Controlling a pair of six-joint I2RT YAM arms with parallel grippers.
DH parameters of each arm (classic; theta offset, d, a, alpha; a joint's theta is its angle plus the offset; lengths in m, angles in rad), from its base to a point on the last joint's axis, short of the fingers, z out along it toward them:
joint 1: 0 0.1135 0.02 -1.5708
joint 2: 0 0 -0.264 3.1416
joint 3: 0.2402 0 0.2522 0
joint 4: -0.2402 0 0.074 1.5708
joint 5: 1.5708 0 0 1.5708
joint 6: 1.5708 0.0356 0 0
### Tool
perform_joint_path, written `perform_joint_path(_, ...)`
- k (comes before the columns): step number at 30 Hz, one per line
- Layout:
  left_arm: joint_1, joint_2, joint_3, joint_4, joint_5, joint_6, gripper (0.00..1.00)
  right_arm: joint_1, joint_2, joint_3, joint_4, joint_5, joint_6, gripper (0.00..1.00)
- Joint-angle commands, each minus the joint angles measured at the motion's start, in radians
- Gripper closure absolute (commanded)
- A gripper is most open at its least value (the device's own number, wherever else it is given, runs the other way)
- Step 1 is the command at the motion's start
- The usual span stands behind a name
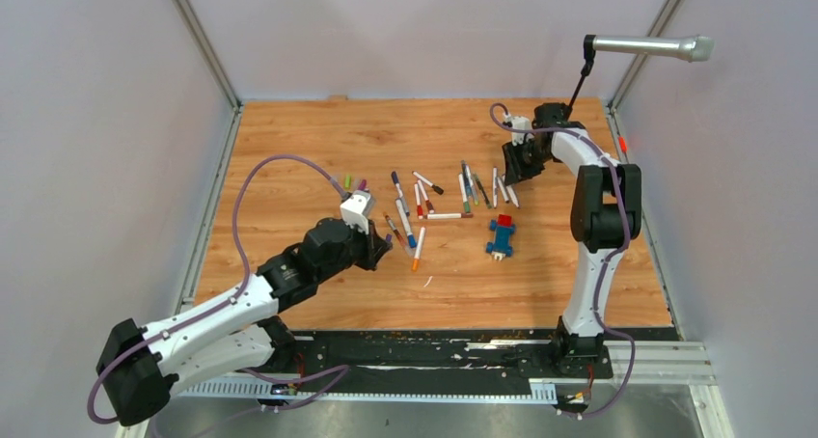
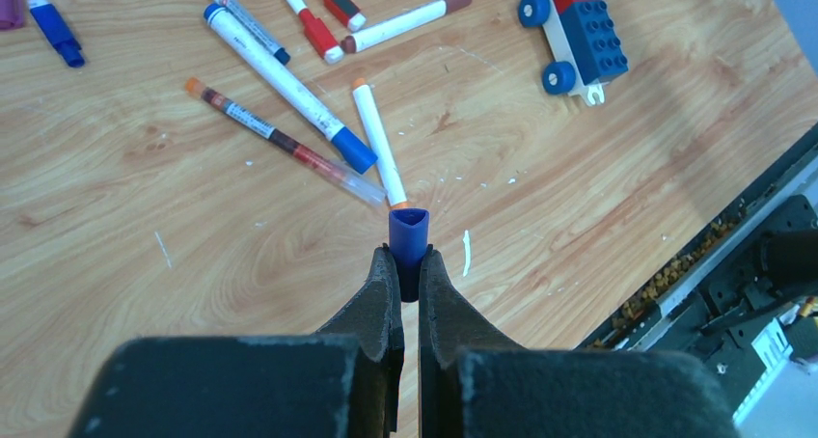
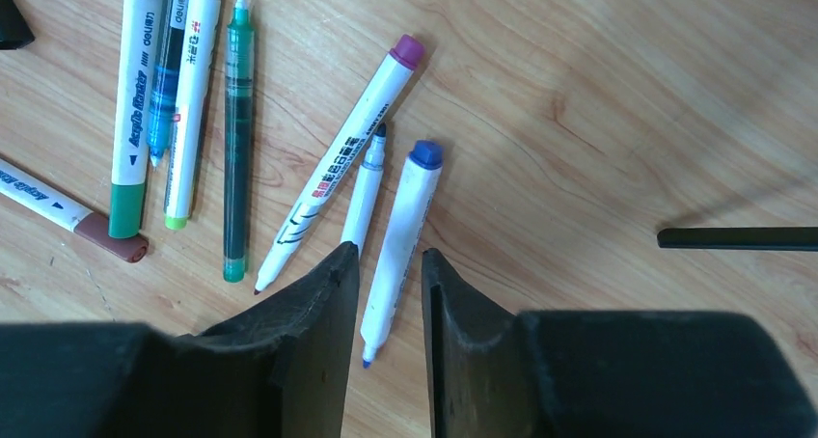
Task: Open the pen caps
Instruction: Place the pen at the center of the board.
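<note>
- Pinching a blue cap (image 2: pixel 408 237) at its fingertips, the left gripper (image 2: pixel 408 264) is clamped shut on it, just short of the orange-tipped pen (image 2: pixel 378 144) on the wooden table (image 2: pixel 193 284).
- This cap appears to be off its pen. The next move likely calls for setting it down away from the pens.
- Across the table, the right gripper (image 3: pixel 389 255) has its jaws slightly apart, with a blue-ended white pen (image 3: pixel 405 216) lying in line with the gap. Contact cannot be judged.
</note>
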Motion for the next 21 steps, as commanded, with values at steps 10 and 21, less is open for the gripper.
perform_joint_path(10,0.069,0.031,0.035,-0.030,-0.054,0.002,1.00,0.000,-0.187,-0.078,0.006,-0.101,-0.007,0.60)
perform_joint_path(21,0.244,0.336,0.228,-0.131,-0.023,0.007,1.00,-0.002,-0.606,-0.472,0.055,-0.447,-0.105,0.59)
